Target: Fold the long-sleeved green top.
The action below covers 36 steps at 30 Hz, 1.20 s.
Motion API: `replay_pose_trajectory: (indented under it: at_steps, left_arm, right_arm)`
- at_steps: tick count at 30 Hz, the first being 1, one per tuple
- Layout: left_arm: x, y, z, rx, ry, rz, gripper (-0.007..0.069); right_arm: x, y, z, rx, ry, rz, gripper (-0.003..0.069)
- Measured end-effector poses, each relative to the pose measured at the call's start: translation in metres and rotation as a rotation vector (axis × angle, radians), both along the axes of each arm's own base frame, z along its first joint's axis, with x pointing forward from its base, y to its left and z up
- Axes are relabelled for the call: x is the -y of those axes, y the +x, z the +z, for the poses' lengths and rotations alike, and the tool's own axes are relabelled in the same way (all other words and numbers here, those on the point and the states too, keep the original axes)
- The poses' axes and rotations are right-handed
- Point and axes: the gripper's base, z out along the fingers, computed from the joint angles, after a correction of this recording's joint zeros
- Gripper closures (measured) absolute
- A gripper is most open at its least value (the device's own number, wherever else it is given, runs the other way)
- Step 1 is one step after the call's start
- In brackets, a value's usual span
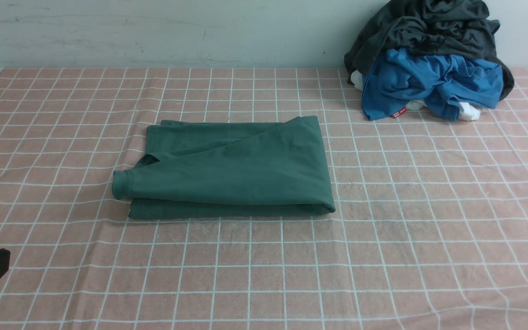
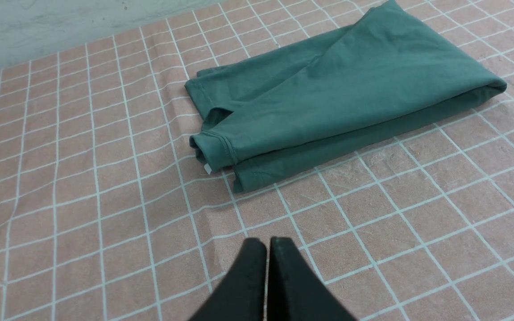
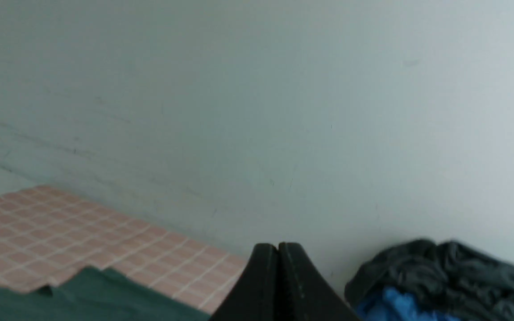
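Your green long-sleeved top is soft, light cotton — limp, so pinch it at the stacked hems. Both the left gripper and the right gripper are clenched on nothing.

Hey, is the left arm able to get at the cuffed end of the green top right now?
Probably yes: the left gripper is shut and empty, with only bare checked cloth between it and the green top.
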Motion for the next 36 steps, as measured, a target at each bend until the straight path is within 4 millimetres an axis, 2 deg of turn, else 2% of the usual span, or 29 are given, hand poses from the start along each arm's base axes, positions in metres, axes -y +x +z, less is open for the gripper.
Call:
replay_pose_trajectory:
  at_steps: [2,3,5,11,12,13,14,15,17,21,28,36]
  left_arm:
    - [0.000,0.000,0.000,0.000,0.000,0.000,0.0628]
    - [0.000,0.000,0.000,0.000,-0.001,0.000,0.0628]
    - [0.000,0.000,0.000,0.000,-0.001,0.000,0.0628]
    - [0.000,0.000,0.000,0.000,-0.001,0.000,0.0628]
    - [0.000,0.000,0.000,0.000,-0.001,0.000,0.0628]
    - [0.000,0.000,0.000,0.000,-0.001,0.000,0.0628]
    - [0.000,0.000,0.000,0.000,-0.001,0.000,0.0628]
    - [0.000,0.000,0.000,-0.001,-0.001,0.000,0.0628]
    - [0.000,0.000,0.000,0.000,-0.002,-0.001,0.0628]
    - [0.001,-0.001,0.000,-0.005,-0.011,-0.003,0.0628]
    - [0.001,-0.001,0.000,-0.005,-0.014,-0.003,0.0628]
    - [0.001,-0.001,-0.001,-0.006,-0.014,-0.004,0.0628]
  right_arm:
    - [0.004,-0.008,-0.037,-0.087,-0.017,0.000,0.0671]
    - [0.004,-0.009,-0.039,-0.092,-0.018,0.000,0.0671]
    - [0.006,-0.013,-0.063,-0.154,-0.041,-0.001,0.0671]
    - [0.012,-0.021,-0.106,-0.295,-0.096,-0.020,0.0671]
    - [0.012,-0.022,-0.108,-0.301,-0.098,-0.021,0.0671]
    - [0.015,-0.025,-0.121,-0.357,-0.119,-0.035,0.0671]
    - [0.015,-0.025,-0.122,-0.363,-0.121,-0.037,0.0671]
    - [0.018,-0.030,-0.135,-0.414,-0.136,-0.048,0.0671]
    - [0.022,-0.037,-0.145,-0.422,-0.128,-0.056,0.0671]
    - [0.031,-0.045,-0.139,-0.355,-0.076,-0.123,0.0671]
    - [0.054,-0.068,-0.136,-0.277,-0.021,-0.375,0.0671]
    - [0.061,-0.075,-0.139,-0.287,0.009,-0.490,0.0671]
